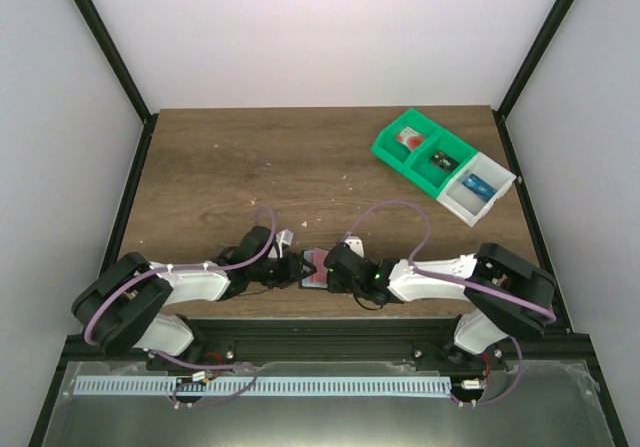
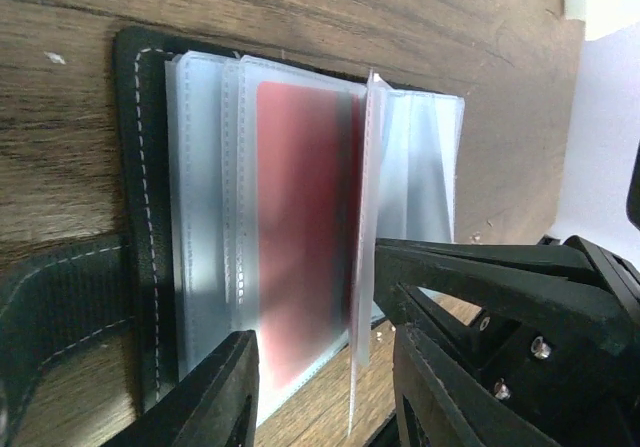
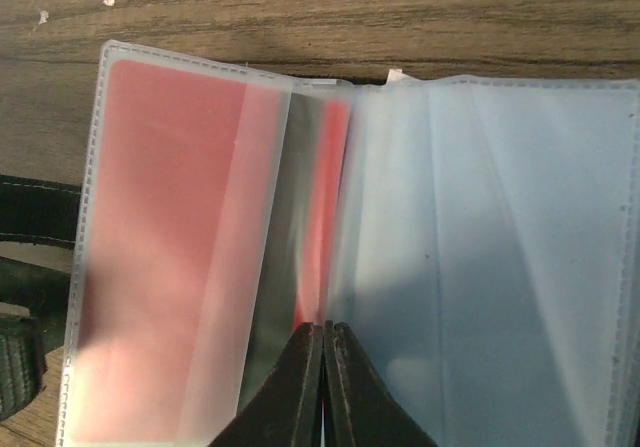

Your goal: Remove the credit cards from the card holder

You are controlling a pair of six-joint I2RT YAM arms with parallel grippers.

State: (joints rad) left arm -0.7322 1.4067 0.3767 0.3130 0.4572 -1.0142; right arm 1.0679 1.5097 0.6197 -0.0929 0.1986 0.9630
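The card holder [image 1: 314,267] lies open on the wood near the table's front edge, between my two grippers. Its dark stitched edge [image 2: 140,167] frames several clear plastic sleeves [image 3: 500,217]. One red credit card [image 2: 300,227] sits inside a flat sleeve and shows pink through the plastic [image 3: 170,237]. One sleeve page [image 2: 366,217] stands upright. My right gripper [image 3: 322,332] is shut on its edge, its black fingers [image 2: 470,267] reaching in from the right. My left gripper [image 2: 325,392] is open, its jaws apart either side of that page's lower end.
The holder's black strap [image 2: 60,307] lies to the left of it. A green bin [image 1: 420,152] and a white bin [image 1: 478,189] with small items stand at the back right.
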